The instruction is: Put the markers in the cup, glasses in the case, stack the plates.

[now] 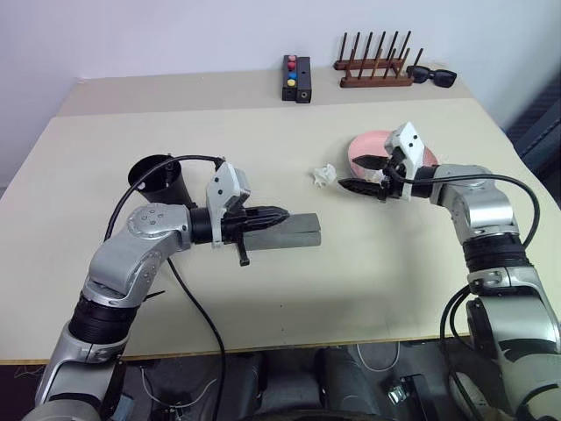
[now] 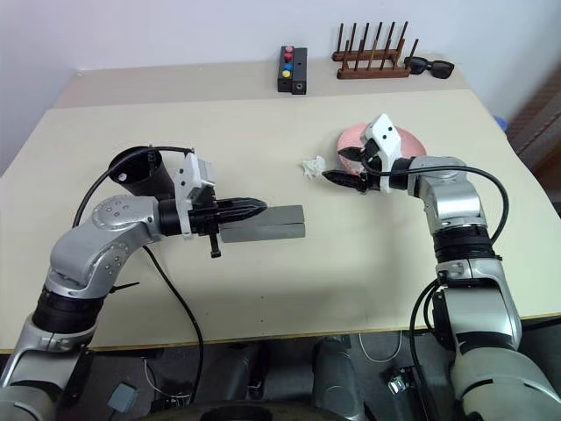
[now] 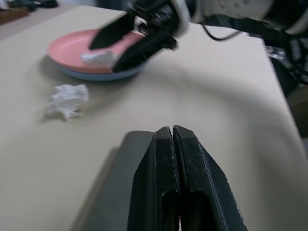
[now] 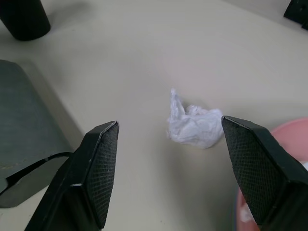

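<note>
Right wrist view: right gripper (image 4: 168, 168) spread wide above a paper wad (image 4: 192, 126); left gripper (image 3: 174, 137) pressed together over the case (image 1: 294, 231).

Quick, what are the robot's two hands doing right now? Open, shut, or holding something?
Left hand: shut, holding nothing, above the grey case.
Right hand: open and empty, by the crumpled paper and the pink plate.

Bright, even light, soft shadows

The right end effector (image 3: 132, 41) looks blurry in the left wrist view. Faint shadows lie on the table (image 1: 368, 289) just under both arms.
</note>
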{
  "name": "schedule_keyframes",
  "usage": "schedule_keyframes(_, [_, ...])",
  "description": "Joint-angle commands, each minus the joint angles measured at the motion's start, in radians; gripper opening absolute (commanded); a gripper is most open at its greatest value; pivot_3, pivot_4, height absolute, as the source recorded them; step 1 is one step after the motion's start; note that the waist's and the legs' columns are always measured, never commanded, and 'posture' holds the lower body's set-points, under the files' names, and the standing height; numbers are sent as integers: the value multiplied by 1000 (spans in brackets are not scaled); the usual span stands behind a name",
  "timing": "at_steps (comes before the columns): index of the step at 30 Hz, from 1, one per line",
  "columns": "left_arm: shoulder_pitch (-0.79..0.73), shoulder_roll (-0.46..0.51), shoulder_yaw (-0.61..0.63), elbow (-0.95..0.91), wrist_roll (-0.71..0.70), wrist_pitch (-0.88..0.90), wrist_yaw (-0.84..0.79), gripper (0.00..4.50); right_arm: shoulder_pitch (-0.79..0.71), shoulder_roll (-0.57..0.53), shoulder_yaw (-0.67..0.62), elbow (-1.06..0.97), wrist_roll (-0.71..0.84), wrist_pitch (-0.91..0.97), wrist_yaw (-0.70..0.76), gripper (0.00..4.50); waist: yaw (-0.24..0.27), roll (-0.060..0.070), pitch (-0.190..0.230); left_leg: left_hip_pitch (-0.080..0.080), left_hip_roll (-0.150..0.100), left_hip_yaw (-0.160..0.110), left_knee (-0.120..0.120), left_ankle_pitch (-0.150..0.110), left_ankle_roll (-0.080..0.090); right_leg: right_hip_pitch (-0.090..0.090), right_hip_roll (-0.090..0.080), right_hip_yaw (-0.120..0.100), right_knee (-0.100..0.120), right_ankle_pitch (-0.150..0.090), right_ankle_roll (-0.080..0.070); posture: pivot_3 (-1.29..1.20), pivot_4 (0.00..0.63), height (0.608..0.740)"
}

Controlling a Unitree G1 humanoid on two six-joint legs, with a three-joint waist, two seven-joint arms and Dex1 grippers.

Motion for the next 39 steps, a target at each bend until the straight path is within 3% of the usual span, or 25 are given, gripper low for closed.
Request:
schedule_keyframes(1, [5, -3, 25, -60, 8, 8, 54, 0, -51, 42, 13, 47, -18, -59, -7, 3451, -1, 0, 0, 0, 0, 0, 0, 0, 0, 0, 0, 0, 0, 0, 0, 0, 150, 740])
schedule_keyframes(12, [53, -15, 63, -154, -16, 94, 203, 0, -120, 156, 9, 239, -61, -195, -71, 3451, -2, 0, 0, 0, 0, 0, 0, 0, 0, 0, 0, 0, 0, 0, 0, 0, 150, 740])
schedule_keyframes(22, [51, -33, 102, -234, -54, 160, 293, 0, -173, 183, 14, 439, -129, -322, -156, 3451, -4, 0, 0, 0, 0, 0, 0, 0, 0, 0, 0, 0, 0, 0, 0, 0, 150, 740])
schedule_keyframes(25, [56, -29, 113, -252, -65, 173, 310, 0, -190, 189, 6, 483, -133, -337, -166, 2596, -6, 0, 0, 0, 0, 0, 0, 0, 0, 0, 0, 0, 0, 0, 0, 0, 150, 740])
schedule_keyframes(30, [62, -21, 125, -265, -76, 188, 327, 0, -204, 195, 4, 512, -138, -363, -169, 46, -5, 0, 0, 0, 0, 0, 0, 0, 0, 0, 1, 0, 0, 0, 0, 0, 150, 740])
schedule_keyframes(39, [68, -23, 119, -252, -76, 177, 334, 0, -205, 157, -38, 331, -96, -352, -164, 46, -5, 0, 0, 0, 0, 0, 0, 0, 0, 0, 1, 0, 1, 0, 0, 0, 150, 740])
